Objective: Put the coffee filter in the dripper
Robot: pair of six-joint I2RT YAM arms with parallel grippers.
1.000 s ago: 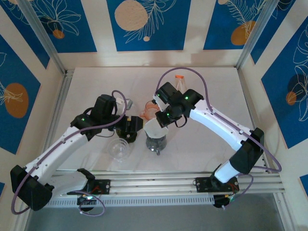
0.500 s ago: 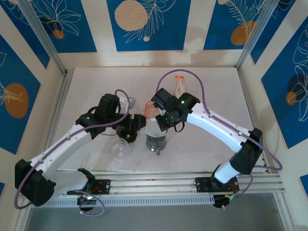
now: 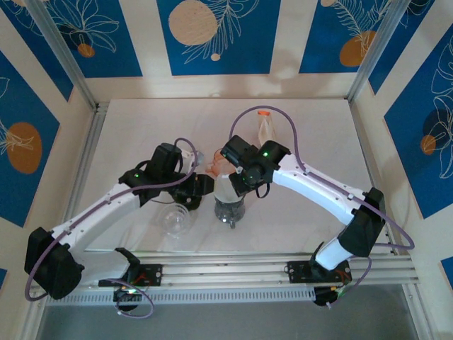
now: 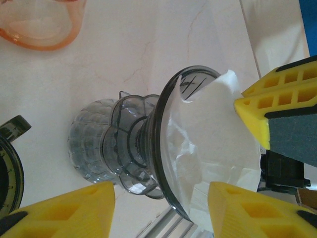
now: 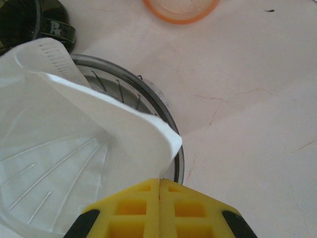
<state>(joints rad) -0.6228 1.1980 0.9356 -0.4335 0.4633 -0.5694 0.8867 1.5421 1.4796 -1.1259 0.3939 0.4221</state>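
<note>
The top camera looks down from above and behind the near edge, far enough off to take in the whole table (image 3: 304,127) and its walls (image 3: 219,35). The left wrist camera sits close, looking past the left fingers (image 4: 64,208) at the dripper (image 4: 148,144), which lies sideways in its frame. The right wrist camera, closer still, looks down over the right fingers (image 5: 158,208) into the filter (image 5: 64,148). All three share dripper and filter, near the table's middle.

The right pincer (image 5: 159,184) has matt yellow plastic tips; just ahead of them, the coffee filter (image 5: 74,129) is matt white paper with a crimped seam. The dripper (image 5: 133,94) beneath is clear, glossy and ribbed; the surface (image 5: 247,99) beyond is smooth and faintly veined.
</note>
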